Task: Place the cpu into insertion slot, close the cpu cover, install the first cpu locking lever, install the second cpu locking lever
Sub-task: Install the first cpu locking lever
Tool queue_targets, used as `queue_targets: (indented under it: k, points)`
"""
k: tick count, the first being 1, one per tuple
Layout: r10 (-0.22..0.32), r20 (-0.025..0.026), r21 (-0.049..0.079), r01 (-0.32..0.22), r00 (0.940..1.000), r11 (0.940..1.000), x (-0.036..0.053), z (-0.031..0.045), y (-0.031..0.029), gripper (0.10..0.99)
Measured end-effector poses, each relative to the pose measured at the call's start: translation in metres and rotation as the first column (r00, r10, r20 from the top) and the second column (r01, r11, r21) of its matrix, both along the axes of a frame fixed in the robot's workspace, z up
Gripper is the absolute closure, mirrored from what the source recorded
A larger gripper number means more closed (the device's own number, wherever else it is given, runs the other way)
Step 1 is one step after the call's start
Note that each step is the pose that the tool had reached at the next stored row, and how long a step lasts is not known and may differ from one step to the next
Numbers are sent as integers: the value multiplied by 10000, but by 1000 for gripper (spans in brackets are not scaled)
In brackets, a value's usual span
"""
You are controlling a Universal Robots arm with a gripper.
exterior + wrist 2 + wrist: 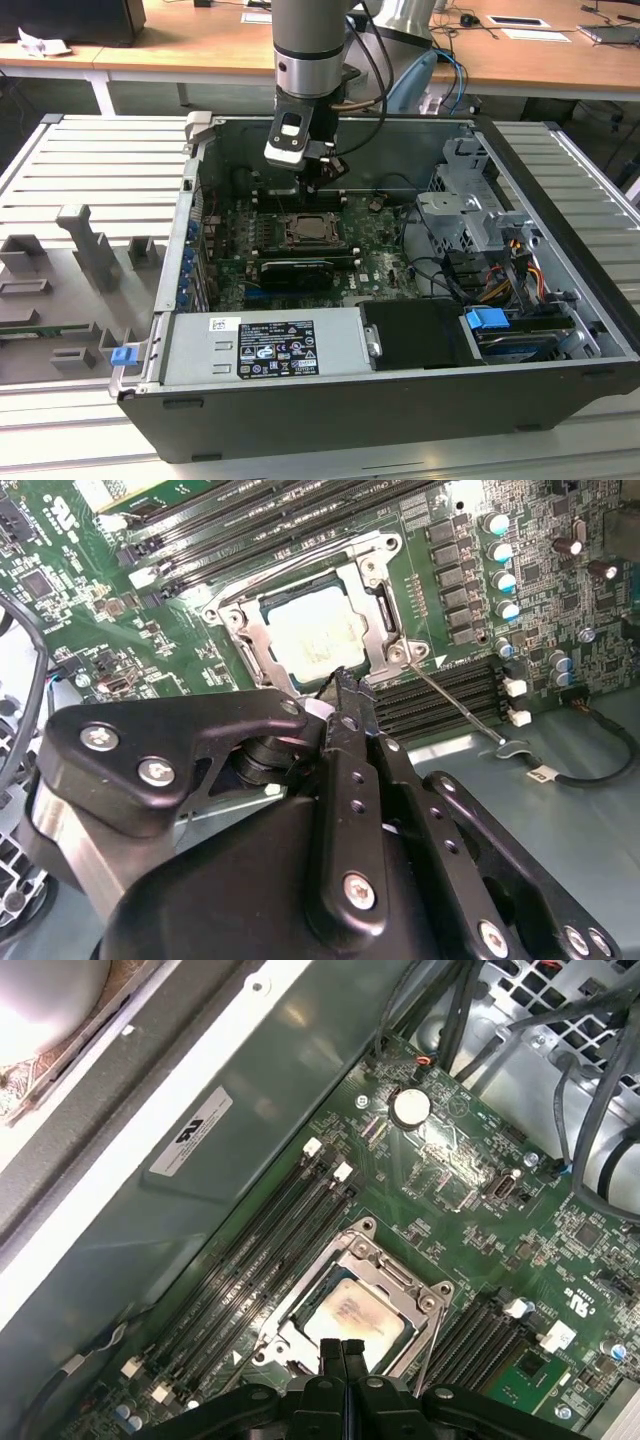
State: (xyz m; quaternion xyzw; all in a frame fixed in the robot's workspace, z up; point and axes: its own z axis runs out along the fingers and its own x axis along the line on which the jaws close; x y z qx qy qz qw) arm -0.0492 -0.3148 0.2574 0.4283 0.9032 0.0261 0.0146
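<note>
One robot arm reaches down into an open computer case [560, 300]. The case sits on a grey tabletop [80, 170] with long ridges. The tool [318, 178] hangs over the green board [90, 630], just above the insertion slot [290, 232].

Both black fingers [333, 1360] of the tool are pressed together, with nothing between them. In both wrist views the tip of the tool is right by one edge of the slot. I cannot tell if it touches the metal there.

The cpu [315, 635] lies flat inside the slot, with its pale shiny top facing up. The cpu cover [245, 645] is down over it. This silver frame goes all around the chip, and the chip shows through the big square hole in the middle.

One thin metal lever [455, 705] sticks out from a corner of the cover. It slants across some of the long black memory slots [250, 1250], and its bent end is out past them.
</note>
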Motion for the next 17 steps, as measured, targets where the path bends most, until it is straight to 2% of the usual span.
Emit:
queue_targets:
  k: [17]
  points:
    - [601, 0, -1, -601, 9982, 9982, 0, 0, 0, 980]
